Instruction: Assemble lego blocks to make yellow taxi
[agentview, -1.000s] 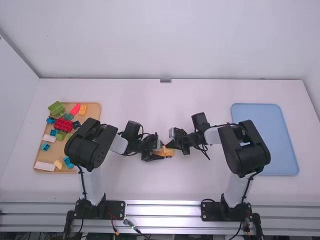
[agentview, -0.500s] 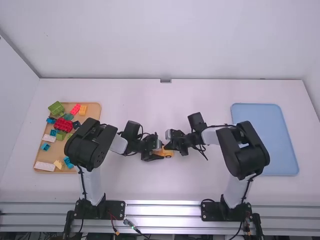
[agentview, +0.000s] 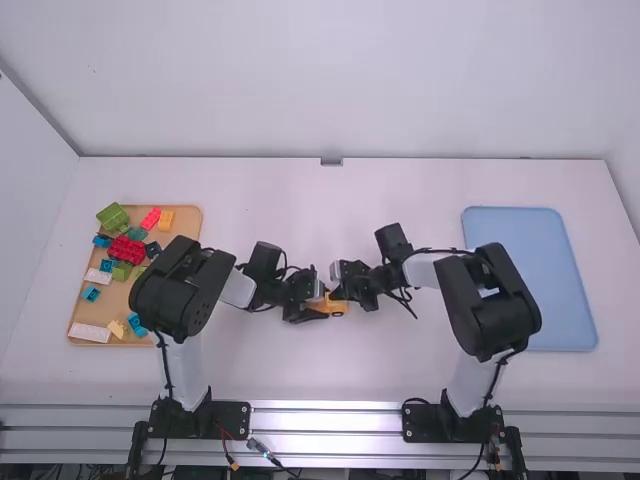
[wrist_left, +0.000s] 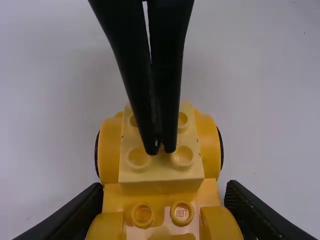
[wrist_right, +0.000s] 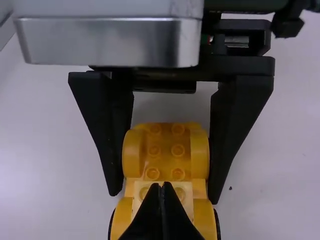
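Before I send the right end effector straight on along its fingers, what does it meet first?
Most likely the pale block on top of the yellow car: the right end effector has its closed fingertips over the studs. I can't tell whether they already touch.

Orange-yellow car (wrist_right: 166, 162), pale yellow block (wrist_left: 161, 172) on it; plain blue tray (agentview: 540, 260) to its right, tan tray (agentview: 188, 215) left.

The yellow studded taxi (wrist_right: 165, 150), black-wheeled and upright, sits between the left arm's jaws, its paler top block (wrist_left: 161, 172) under the right arm's closed jaws.
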